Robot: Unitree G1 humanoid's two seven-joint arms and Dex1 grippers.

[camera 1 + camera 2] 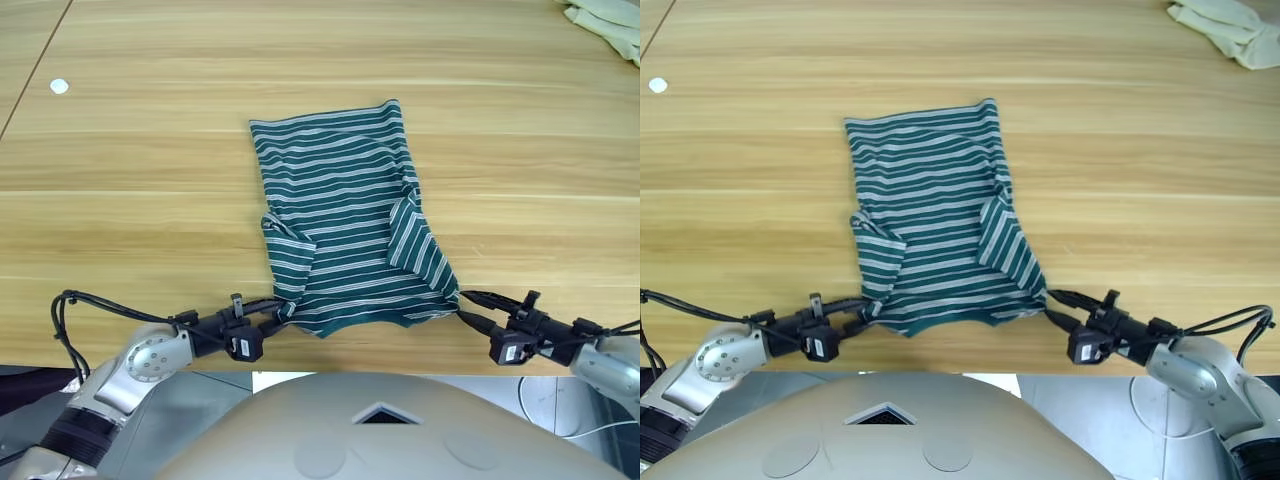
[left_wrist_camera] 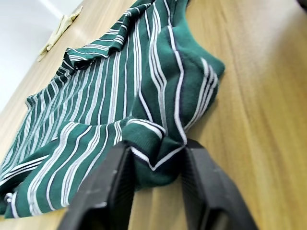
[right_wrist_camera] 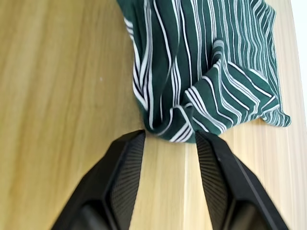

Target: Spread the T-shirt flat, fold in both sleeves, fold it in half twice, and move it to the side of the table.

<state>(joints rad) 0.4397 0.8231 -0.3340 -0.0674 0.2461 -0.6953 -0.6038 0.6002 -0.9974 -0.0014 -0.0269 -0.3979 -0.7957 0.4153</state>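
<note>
The head's two eyes are sitting side by side, looking forward and down from above onto the pale wooden table [image 1: 150, 200]. Both are taking in the dark green, white-striped T-shirt [image 1: 340, 220] and both arms at the near edge. The left wrist camera is lying low, almost at board level, looking past the left gripper [image 2: 158, 148] across the shirt. The right wrist camera is looking at a low slant past the right gripper [image 3: 170, 135], close on the shirt's near corner.
</note>
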